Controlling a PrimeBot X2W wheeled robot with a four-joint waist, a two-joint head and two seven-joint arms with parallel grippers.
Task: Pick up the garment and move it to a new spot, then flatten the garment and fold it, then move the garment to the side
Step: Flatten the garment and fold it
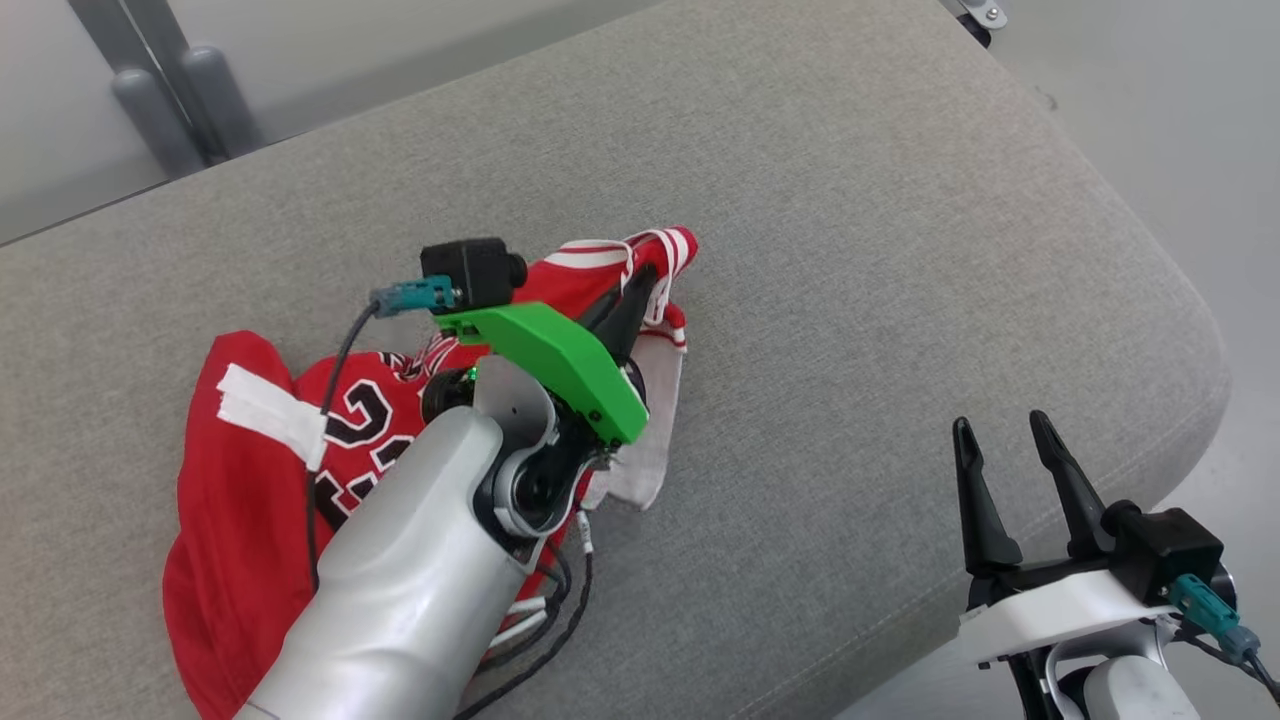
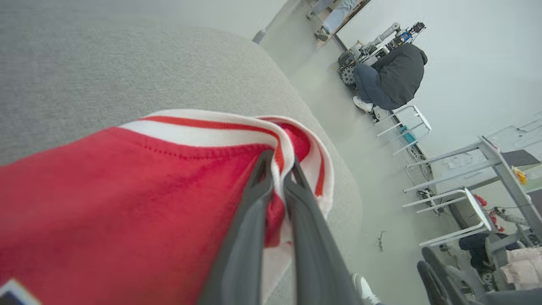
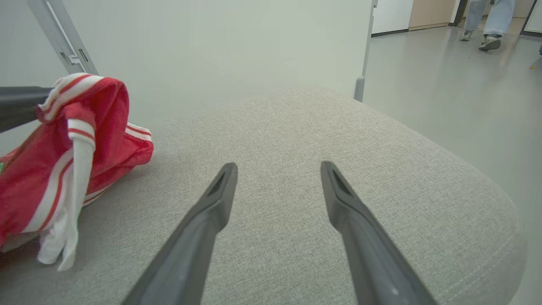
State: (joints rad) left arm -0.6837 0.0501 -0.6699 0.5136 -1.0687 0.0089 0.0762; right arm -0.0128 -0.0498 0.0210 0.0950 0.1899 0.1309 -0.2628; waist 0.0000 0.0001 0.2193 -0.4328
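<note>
The garment [image 1: 250,470] is a red jersey with white and red striped trim and black numbers, crumpled on the left part of a grey cushion. My left gripper [image 1: 645,280] is shut on its striped edge, and that edge is lifted off the cushion. In the left wrist view the two dark fingers pinch the white-red trim of the garment [image 2: 127,190] at my left gripper [image 2: 277,163]. My right gripper [image 1: 1000,425] stands open over the cushion's near right corner, away from the garment. Its fingers spread wide in the right wrist view at my right gripper [image 3: 277,167], with the garment [image 3: 72,161] hanging at the left.
The grey cushion [image 1: 850,250] has bare fabric to the right of and behind the garment; its rounded edge [image 1: 1200,380] drops to the floor. A seated person [image 2: 394,76] and metal chairs [image 2: 444,212] are beyond the cushion. A person's feet [image 3: 487,40] are on the far floor.
</note>
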